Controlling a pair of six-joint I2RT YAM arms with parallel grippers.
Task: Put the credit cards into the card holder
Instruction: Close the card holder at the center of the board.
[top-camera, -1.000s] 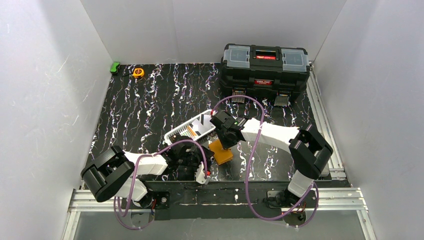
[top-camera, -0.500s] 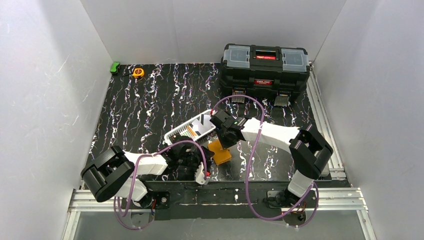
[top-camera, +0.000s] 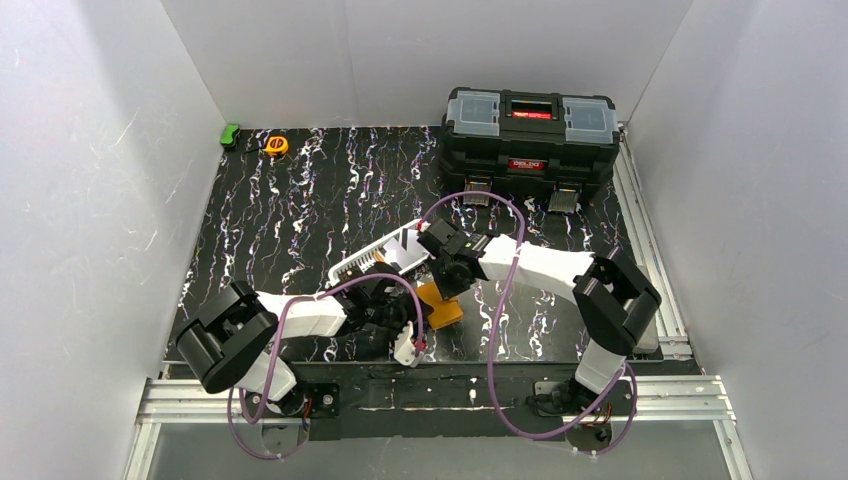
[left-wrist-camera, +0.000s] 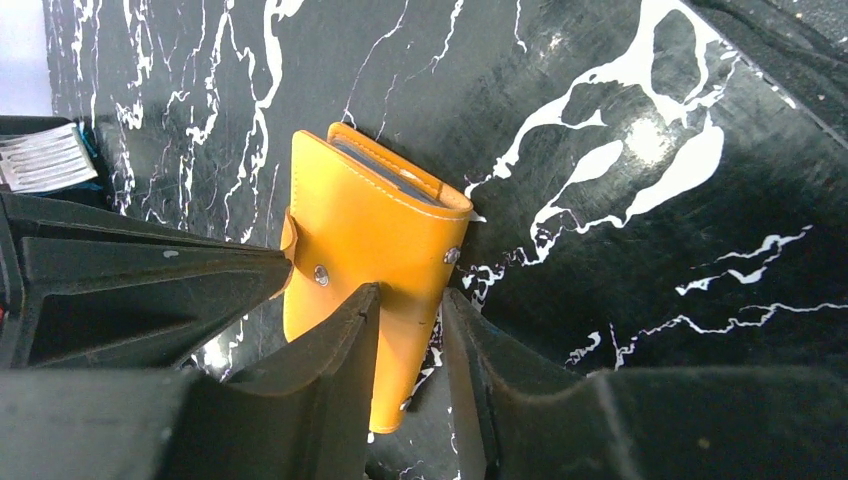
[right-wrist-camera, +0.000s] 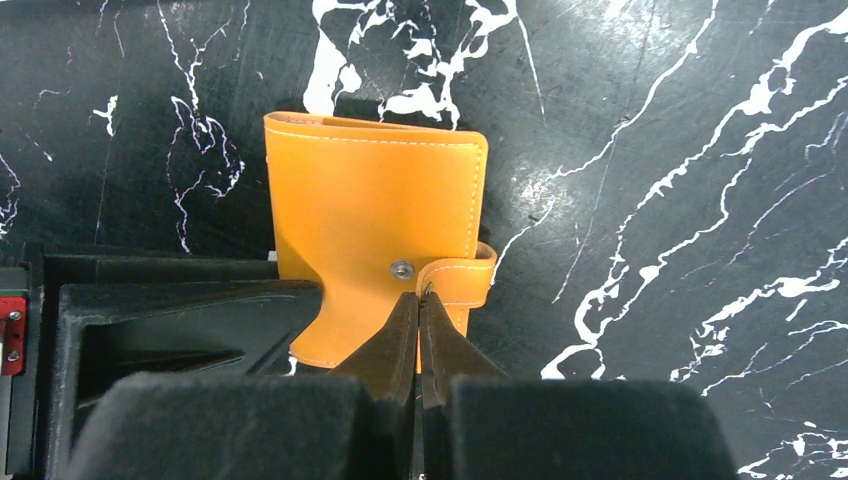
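Note:
The orange card holder (top-camera: 443, 308) lies folded near the table's front edge, between my two grippers. In the left wrist view, my left gripper (left-wrist-camera: 410, 295) is closed on the card holder's (left-wrist-camera: 365, 220) lower edge, with the grey-blue pocket tops showing at its far end. In the right wrist view, my right gripper (right-wrist-camera: 418, 297) is shut, pinching the snap tab (right-wrist-camera: 462, 280) of the card holder (right-wrist-camera: 370, 200). A pale flat card (top-camera: 404, 251) shows in the white basket; I cannot make out the other credit cards.
The white slotted basket (top-camera: 372, 259) sits just behind the grippers, partly under the right arm. A black toolbox (top-camera: 528, 130) stands at the back right. An orange tape measure (top-camera: 277, 145) and a green object (top-camera: 230, 133) lie at the back left.
My left arm has shifted right and slightly back towards the card holder. My right gripper has edged slightly back-left. The card holder has stayed about where it was.

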